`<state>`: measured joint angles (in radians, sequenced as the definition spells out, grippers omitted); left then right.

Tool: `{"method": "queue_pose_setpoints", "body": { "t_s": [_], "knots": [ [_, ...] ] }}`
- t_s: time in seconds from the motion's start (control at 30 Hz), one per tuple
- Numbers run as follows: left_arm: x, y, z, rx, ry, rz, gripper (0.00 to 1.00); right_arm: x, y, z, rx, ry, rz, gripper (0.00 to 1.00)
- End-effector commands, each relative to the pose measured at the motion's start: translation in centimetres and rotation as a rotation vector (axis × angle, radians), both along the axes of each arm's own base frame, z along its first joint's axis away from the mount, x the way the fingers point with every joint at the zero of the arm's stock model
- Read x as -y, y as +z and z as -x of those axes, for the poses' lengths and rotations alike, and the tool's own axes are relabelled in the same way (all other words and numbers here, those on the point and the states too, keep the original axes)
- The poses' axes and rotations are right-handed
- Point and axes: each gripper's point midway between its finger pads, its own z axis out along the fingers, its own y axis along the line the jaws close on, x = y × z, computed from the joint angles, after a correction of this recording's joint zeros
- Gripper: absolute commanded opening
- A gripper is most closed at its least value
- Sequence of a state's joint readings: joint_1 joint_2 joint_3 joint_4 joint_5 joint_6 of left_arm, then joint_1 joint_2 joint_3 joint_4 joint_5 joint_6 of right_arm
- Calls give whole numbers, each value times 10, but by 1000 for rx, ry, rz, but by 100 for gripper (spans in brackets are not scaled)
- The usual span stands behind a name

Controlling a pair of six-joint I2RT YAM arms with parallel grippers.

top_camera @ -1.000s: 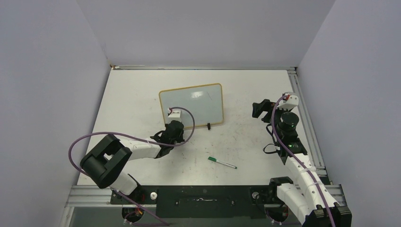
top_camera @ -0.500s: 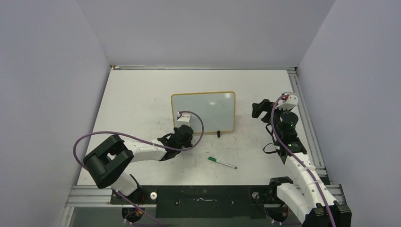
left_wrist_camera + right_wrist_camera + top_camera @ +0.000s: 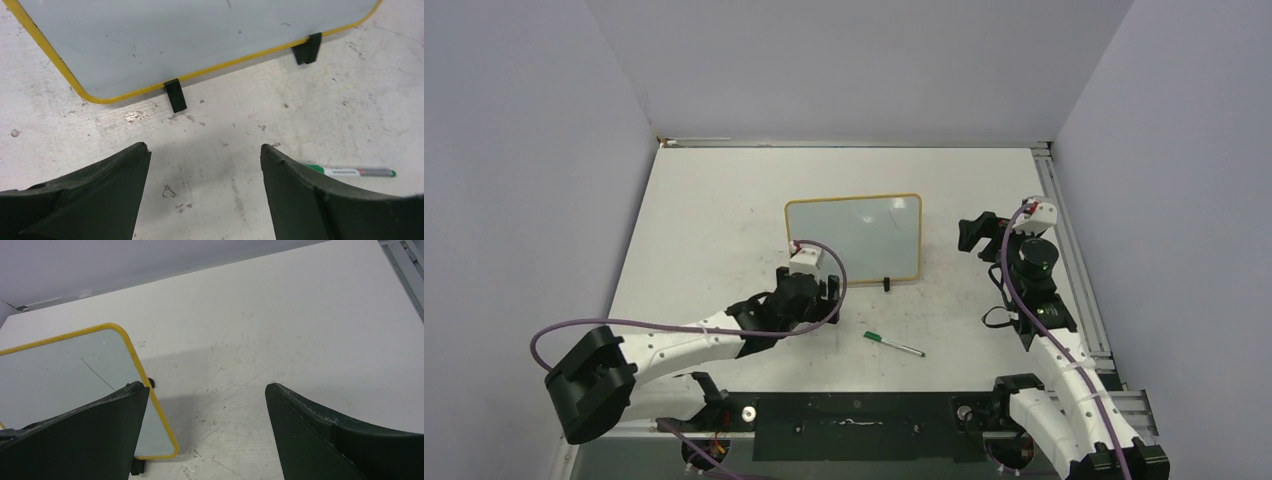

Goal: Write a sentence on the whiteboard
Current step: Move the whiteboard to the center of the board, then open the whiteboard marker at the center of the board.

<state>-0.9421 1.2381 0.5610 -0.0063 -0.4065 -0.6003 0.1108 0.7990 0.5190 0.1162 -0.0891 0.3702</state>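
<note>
whiteboard [image 3: 854,238]: small rectangle with rounded corners, thin yellow frame and a smooth glossy pale face. It stands on its long edge about mid-worktop, facing the arms. All I can make out on it is one thin dark stroke and some specks.

clip feet [image 3: 175,95]: two little black plastic tabs gripping the board's bottom edge, both sitting on the worktop.

worktop [image 3: 724,200]: big, flat and white, pretty scuffed, with scratches, grey smudges and crumbs of grit in front of the board.

marker pen [image 3: 893,344]: slim, with a green cap and a pale barrel. It lies flat on the worktop, nearer the arms than the board and off to the right of the left arm's wrist, touching nothing.

left arm [image 3: 684,340]: white segments with black joints, stretched low and nearly flat from the near-left corner, with a purple cable [image 3: 604,325] looping over it. The wrist aims at the board's lower left corner.

left fingers [image 3: 90,195]: dark matte wedges, spread wide with only bare worktop between them. They sit just in front of the board's bottom edge and don't touch it.

right arm [image 3: 1054,350]: runs up the right side, with the wrist raised and turned left toward the board's right edge.

right fingers [image 3: 80,440]: the same dark wedges, a bit scratched, spread apart and grasping nothing, held clear of the board.
</note>
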Motion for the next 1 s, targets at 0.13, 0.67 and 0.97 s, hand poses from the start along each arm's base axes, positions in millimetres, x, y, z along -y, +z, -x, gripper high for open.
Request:
{"method": "queue_pose_setpoints", "body": {
  "t_s": [0.13,0.67,0.97],
  "knots": [
    [51,56,51,246,-476,8,82,-15,47,15,93,88,-47,90],
    [143,-6,74,251,-1061,-247,67,-28,83,55,102,190,-43,90],
    [135,-34,74,194,-1064,-309,58,-30,89,59,120,200,-54,90]
  ]
}}
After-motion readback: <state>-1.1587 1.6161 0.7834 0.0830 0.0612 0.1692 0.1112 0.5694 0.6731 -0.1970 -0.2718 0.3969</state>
